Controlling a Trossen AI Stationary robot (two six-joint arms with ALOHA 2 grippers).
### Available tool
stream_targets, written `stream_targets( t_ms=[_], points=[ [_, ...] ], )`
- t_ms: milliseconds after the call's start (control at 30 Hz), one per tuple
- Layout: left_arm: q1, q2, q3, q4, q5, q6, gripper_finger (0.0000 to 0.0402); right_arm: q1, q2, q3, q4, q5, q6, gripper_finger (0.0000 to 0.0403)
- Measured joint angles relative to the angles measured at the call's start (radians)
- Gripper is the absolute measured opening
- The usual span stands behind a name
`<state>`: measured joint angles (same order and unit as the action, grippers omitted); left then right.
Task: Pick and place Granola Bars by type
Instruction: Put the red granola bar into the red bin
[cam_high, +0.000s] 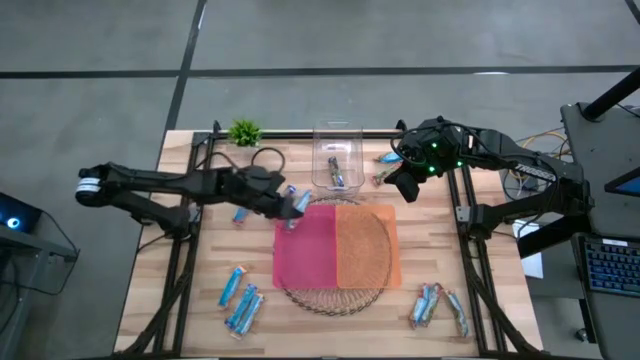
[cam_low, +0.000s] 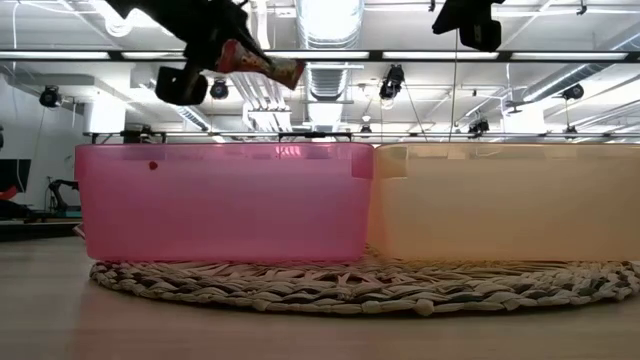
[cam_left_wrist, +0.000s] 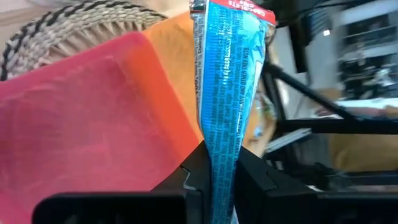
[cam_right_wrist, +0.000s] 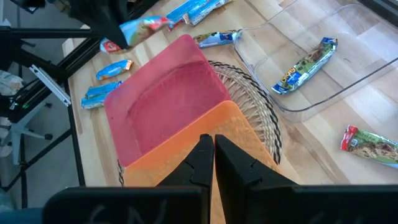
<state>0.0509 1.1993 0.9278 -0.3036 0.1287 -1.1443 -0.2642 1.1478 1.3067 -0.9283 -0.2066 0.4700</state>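
Left gripper (cam_high: 296, 203): pinching blue bar (cam_left_wrist: 227, 93), long axis pointing fwd, over pink bin (cam_high: 304, 245) edge. Right gripper (cam_high: 404, 186): pressed together, idle.

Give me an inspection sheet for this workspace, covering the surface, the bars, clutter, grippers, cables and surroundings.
Surface: wooden table; woven mat under a pink bin and an orange bin set side by side.
Job's things: blue bars lie scattered on the table's left, more bars on its right; one bar lies in the clear tray.
Clutter: small green plant at the table's far edge.
Grippers: left gripper shut on a blue bar, raised at the pink bin's edge; right gripper shut, empty, raised beside the clear tray.
Cables: black loop on the left arm near the plant.
Surroundings: keyboard on the right; no person seen.
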Motion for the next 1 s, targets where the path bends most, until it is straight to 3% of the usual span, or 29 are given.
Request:
stream_targets(
  t_ms=[233, 533, 1000],
  points=[
    [0.0, 0.116, 0.107, -0.202, 0.0, 0.003, 0.0028, 0.0, 0.0, 0.0, -0.001, 0.0, 0.001, 0.0009],
    [-0.005, 0.215, 0.149, -0.218, 0.024, 0.053, 0.0028, 0.0, 0.0, 0.0, -0.001, 0.0, -0.002, 0.0009],
    [-0.011, 0.27, 0.216, -0.245, 0.069, 0.805, 0.0028, 0.0, 0.0, 0.0, -0.002, 0.001, -0.002, 0.0009]
  ],
)
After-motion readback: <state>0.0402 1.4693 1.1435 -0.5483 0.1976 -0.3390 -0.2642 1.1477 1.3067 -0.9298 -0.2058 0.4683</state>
